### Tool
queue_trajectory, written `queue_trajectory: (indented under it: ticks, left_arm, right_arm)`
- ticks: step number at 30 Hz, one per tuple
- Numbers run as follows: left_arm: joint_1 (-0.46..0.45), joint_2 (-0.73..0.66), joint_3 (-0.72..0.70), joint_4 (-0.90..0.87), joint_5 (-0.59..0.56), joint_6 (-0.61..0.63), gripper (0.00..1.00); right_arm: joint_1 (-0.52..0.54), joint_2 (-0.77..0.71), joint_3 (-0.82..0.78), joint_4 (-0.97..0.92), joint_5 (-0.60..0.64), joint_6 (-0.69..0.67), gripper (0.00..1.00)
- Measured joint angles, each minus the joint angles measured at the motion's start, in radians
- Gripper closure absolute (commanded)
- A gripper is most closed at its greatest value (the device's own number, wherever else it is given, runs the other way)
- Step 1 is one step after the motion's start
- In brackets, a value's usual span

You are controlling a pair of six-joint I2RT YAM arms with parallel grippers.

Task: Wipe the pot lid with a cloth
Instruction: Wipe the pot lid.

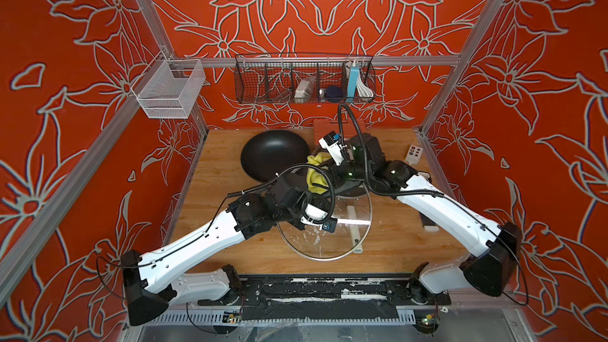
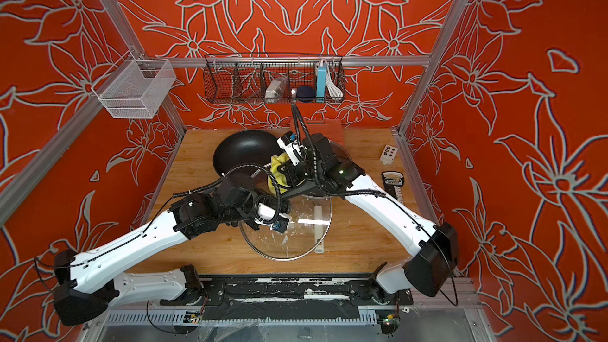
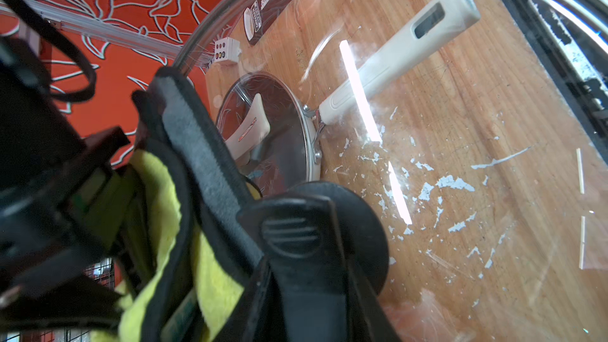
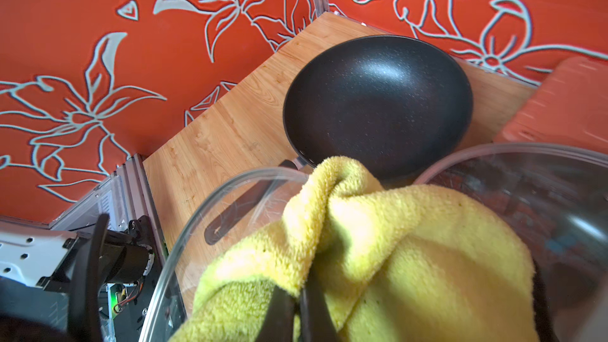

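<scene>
Jaws, left gripper (image 3: 250,212): I am pinching the black handle of the pot lid (image 1: 342,241), jaws narrow around it, and holding the glass tilted above the table (image 1: 227,172).
Jaws, right gripper (image 4: 299,310): I am clamping a bunched fold of the cloth (image 4: 411,241), jaws fully closed on it.
Cloth: it is hanging from my right jaws at the lid's far rim, draped against the glass, just beside the black wok (image 1: 273,156).
Lid: it is hanging partly over the white-handled pan (image 3: 394,70) and its smaller lid (image 3: 279,146). White flecks (image 3: 454,182) are showing on the near half, well apart from the cloth.
Step, as I judge it: I am wiping near the far rim, with most of the glass not yet reached.
Risk, twist: pushing at the rim, far from my one pinch, could be levering the lid round in my left jaws.
Risk, drop: a slip would be sending glass onto the pan below.
Risk, wipe: the wadded cloth is offering little face, so flecks could be getting missed.
Risk, crowding: my wrists are working close together, so cables could be snagging.
</scene>
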Motion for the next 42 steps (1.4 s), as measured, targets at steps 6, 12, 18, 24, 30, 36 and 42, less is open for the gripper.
queue_trajectory:
  ticks: [6, 12, 18, 24, 30, 36, 42]
  left_arm:
    - [0.009, -0.006, -0.006, -0.005, -0.008, -0.002, 1.00]
    - [0.014, -0.011, -0.007, -0.005, -0.022, -0.004, 1.00]
    - [0.017, -0.010, -0.007, -0.008, -0.022, -0.007, 1.00]
    - [0.022, -0.003, -0.007, -0.014, -0.026, -0.008, 1.00]
    - [0.022, 0.003, -0.007, -0.005, -0.023, -0.008, 1.00]
    - [0.023, 0.011, -0.007, 0.013, -0.016, -0.008, 1.00]
    - [0.029, 0.012, -0.007, 0.014, -0.009, -0.011, 1.00]
  right_arm:
    - [-0.039, -0.126, -0.087, -0.037, 0.028, -0.001, 1.00]
    - [-0.047, -0.171, -0.092, -0.068, 0.042, -0.006, 1.00]
    - [-0.047, -0.091, -0.069, -0.048, 0.015, -0.002, 1.00]
    - [-0.030, 0.045, 0.024, -0.004, -0.017, 0.010, 1.00]
    - [0.021, 0.182, 0.158, 0.024, -0.037, 0.013, 1.00]
    - [0.068, 0.316, 0.273, 0.066, -0.082, 0.026, 1.00]
    - [0.081, 0.374, 0.292, 0.101, -0.137, 0.044, 1.00]
